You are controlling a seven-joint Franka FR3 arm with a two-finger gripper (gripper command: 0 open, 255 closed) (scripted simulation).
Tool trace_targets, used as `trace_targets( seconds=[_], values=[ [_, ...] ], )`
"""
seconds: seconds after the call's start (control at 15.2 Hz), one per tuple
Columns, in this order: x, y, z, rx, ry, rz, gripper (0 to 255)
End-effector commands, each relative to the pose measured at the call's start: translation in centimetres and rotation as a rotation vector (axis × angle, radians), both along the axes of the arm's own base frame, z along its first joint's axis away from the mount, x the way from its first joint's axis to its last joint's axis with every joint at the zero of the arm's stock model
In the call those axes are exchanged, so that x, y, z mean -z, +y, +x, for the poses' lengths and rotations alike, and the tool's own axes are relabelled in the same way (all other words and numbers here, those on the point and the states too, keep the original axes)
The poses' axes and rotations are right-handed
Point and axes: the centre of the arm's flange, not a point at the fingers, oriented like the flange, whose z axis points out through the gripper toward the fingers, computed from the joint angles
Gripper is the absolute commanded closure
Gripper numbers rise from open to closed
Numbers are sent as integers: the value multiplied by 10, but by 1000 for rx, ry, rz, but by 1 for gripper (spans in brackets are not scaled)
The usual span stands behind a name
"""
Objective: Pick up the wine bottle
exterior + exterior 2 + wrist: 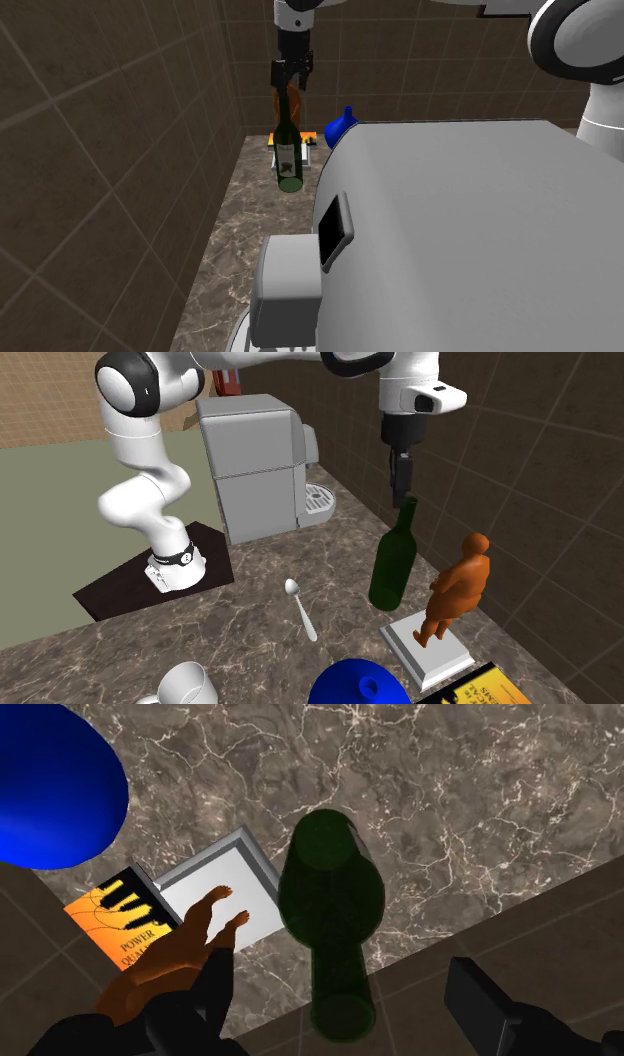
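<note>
The hand is wide open and holds nothing; its fingers straddle the neck of the dark green wine bottle without touching it; the bottle stands upright on the counter; just beside it, the orange figurine crowds one finger, so a descent could topple it; a high, off-centre pinch on the slim neck might tip the bottle or let it slip.

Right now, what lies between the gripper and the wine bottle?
Nothing. In the wrist view the open gripper straddles the neck of the dark green bottle without touching; the orange figurine's feet and white base show below, beside one finger.
</note>
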Motion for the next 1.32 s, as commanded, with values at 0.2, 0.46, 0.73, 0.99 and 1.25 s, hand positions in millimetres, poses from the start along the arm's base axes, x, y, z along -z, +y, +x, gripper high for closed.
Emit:
trace_targets(
  seconds=[0.2,0.46,0.73,0.99,1.25],
  values=[
    [15,11,16,-11,-3,-9,0],
    [36,11,16,-11,-3,-9,0],
    [40,12,16,-11,-3,-9,255],
    [40,11,16,-11,-3,-9,255],
    [39,11,16,-11,-3,-9,255]
  ],
)
